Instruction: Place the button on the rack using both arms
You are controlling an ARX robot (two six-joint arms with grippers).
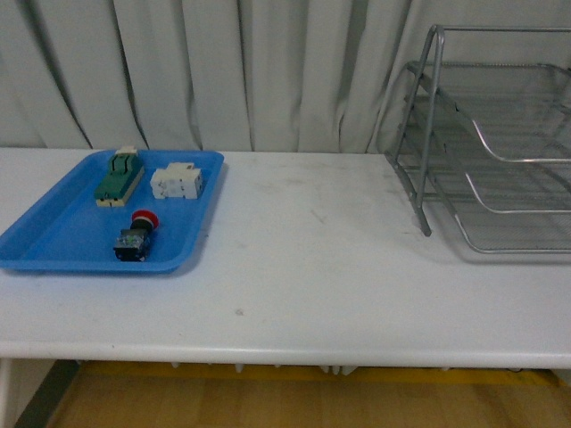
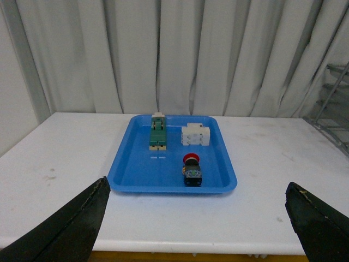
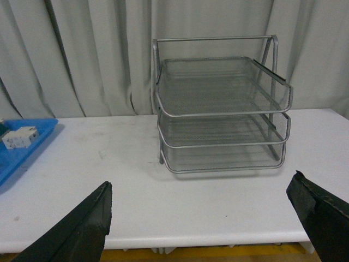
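The button (image 1: 136, 235) is lying in the blue tray (image 1: 53, 234).
It is resting by the tray's front edge at left; the rack (image 1: 513, 116) is standing far right; left gripper (image 2: 196, 186) and right gripper (image 3: 200, 188) are hovering, jaws spread wide, empty.

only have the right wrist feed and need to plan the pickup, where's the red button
observer: the button lies in the blue tray, near its front edge, with its red cap toward the tray's far side.
operator: anything touching it
observer: no, the green switch and the white block sit apart from it, further back in the tray.
operator: left gripper on it
observer: no, the left gripper is open and empty, with the tray ahead of it.
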